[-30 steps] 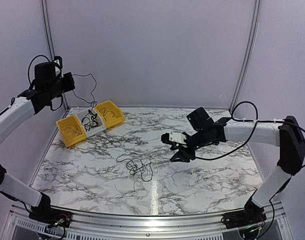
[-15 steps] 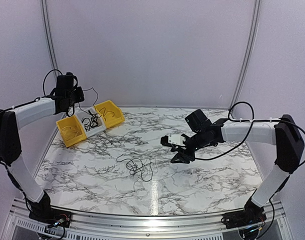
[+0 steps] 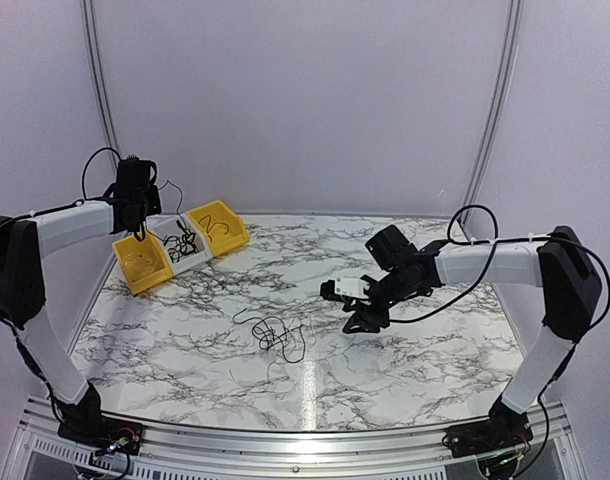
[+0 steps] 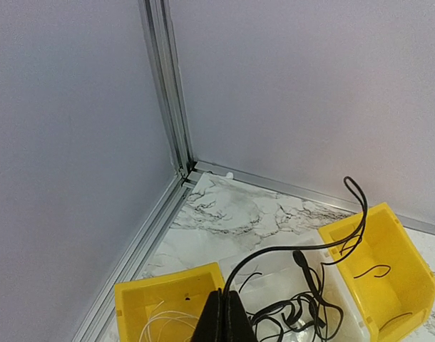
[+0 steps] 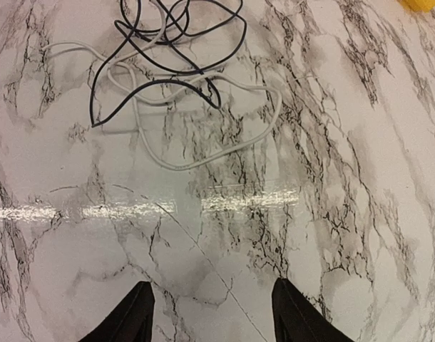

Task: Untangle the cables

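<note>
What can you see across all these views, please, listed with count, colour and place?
table: 1, white marble, black veins, under everything
yellow bins: 2, yellow, far left, flanking white bin
white bin: 1, white, between them
tangle: 1, black and white cables, table centre
held cable: 1, black, looping up over bins
bundle: 1, black, in white bin
wire: 1, white, in nearer yellow bin
strand: 1, black, in farther yellow bin
arms: 2, white and black, either side
left hand: 1, black, shut on held cable
right hand: 1, black, open, over table beside tangle
</note>
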Controlling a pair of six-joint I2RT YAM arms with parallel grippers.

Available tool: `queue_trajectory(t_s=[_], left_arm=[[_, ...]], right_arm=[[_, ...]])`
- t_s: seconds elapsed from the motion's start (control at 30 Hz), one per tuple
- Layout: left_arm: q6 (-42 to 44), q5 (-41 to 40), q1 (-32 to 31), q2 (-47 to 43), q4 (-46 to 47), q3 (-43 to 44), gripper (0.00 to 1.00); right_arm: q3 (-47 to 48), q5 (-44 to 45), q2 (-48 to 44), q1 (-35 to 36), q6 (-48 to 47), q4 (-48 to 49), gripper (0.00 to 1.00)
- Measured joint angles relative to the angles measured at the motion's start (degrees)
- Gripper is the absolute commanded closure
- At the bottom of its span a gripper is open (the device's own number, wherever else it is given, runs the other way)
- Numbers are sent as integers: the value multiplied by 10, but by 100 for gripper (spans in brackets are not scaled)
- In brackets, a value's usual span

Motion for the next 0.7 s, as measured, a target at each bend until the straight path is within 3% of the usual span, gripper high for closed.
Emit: queue_trajectory(t_s=[0.7], left_arm=[[-11, 70, 0, 125, 56, 20, 100]], right_arm=[[0, 3, 1, 2, -2, -7, 43]])
